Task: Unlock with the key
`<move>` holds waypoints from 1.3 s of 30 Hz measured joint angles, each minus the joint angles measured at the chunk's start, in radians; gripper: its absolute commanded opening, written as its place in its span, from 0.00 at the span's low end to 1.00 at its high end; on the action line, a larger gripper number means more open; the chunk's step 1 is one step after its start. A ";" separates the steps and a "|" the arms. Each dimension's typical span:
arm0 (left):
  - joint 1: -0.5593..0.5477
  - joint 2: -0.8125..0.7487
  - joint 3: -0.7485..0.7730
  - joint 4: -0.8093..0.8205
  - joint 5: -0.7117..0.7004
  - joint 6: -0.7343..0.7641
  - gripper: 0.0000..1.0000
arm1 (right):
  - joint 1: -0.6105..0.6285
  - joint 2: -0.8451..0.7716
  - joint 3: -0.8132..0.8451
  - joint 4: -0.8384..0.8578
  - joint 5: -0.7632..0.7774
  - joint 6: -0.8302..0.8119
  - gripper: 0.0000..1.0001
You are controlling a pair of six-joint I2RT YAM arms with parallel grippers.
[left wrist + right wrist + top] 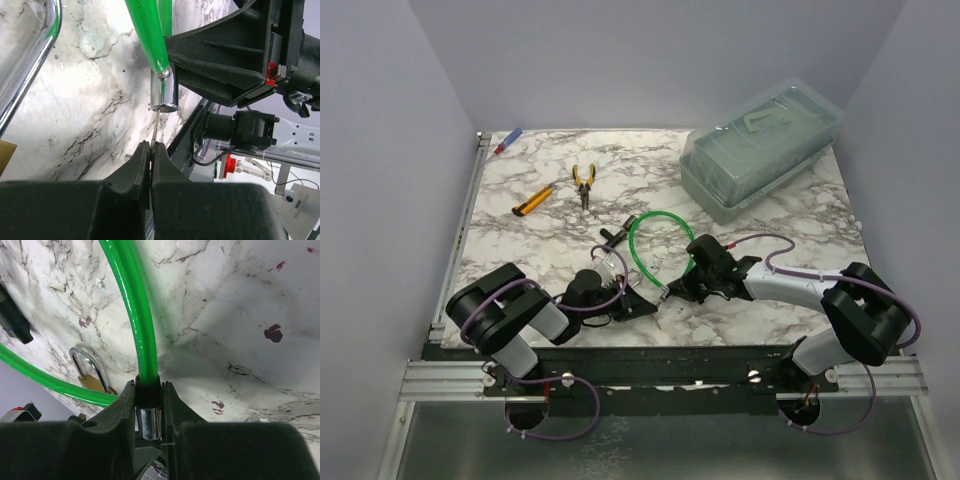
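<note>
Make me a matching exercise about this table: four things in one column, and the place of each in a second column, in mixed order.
Things:
1. key
2. cable
3. pliers
4. box

Places:
a. far right corner
b. pinched in the left jaws
c. its end clamped in the right jaws
d. lying free, left of the box

Pairs: 1-b, 2-c, 3-d, 4-a.

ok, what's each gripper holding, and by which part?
Left gripper pinches the key by its near end. Right gripper clamps the green cable at its black collar, beside the silver end cylinder.
</note>
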 measured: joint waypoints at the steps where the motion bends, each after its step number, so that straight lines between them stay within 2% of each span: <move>1: 0.001 0.005 0.001 0.004 0.002 -0.005 0.00 | 0.000 0.000 0.000 0.000 0.002 0.000 0.00; 16: 0.005 0.061 0.013 0.075 0.005 -0.095 0.00 | 0.003 -0.008 0.000 0.000 0.006 0.001 0.00; 39: 0.004 0.125 0.028 0.130 0.026 -0.105 0.00 | 0.008 -0.018 0.011 -0.059 0.021 0.020 0.00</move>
